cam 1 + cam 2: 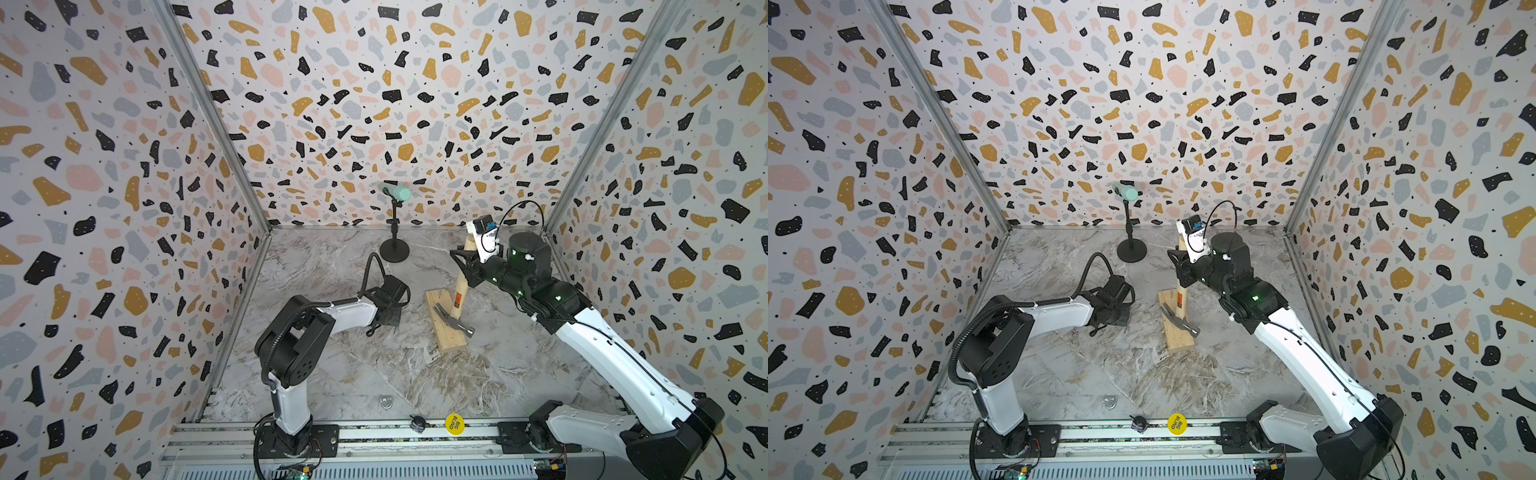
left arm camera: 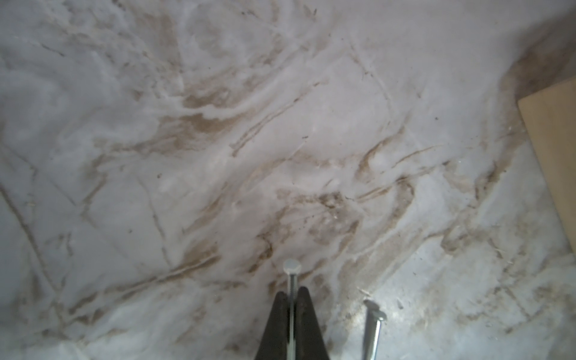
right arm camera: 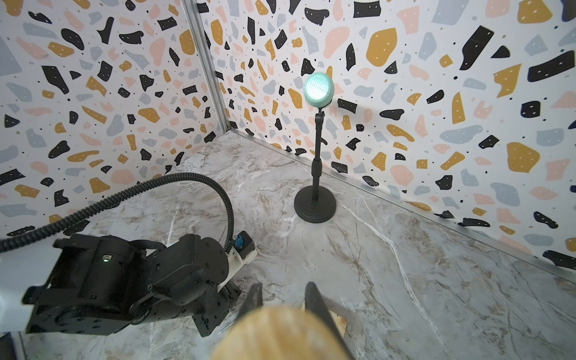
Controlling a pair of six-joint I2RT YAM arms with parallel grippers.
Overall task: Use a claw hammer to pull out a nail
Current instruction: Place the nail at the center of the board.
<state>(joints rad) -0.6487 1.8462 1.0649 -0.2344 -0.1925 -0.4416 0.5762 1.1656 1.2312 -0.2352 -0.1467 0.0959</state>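
The claw hammer (image 1: 454,321) stands tilted, its silver head and claw resting on a pale wooden block (image 1: 446,332) in both top views. Its wooden handle (image 1: 1183,286) rises toward the back. My right gripper (image 1: 463,266) is shut on the handle's upper part; in the right wrist view the handle's blurred end (image 3: 280,333) fills the space between the fingers (image 3: 314,299). My left gripper (image 2: 292,293), low over the table to the left of the block, is shut on the nail (image 2: 292,271), whose flat head sticks out past the fingertips.
A second silver nail (image 2: 372,324) lies on the marble table beside my left gripper. A microphone on a black stand (image 1: 394,245) is at the back. A metal ring (image 1: 385,402) and a yellow round sticker (image 1: 454,423) are near the front rail. Patterned walls enclose three sides.
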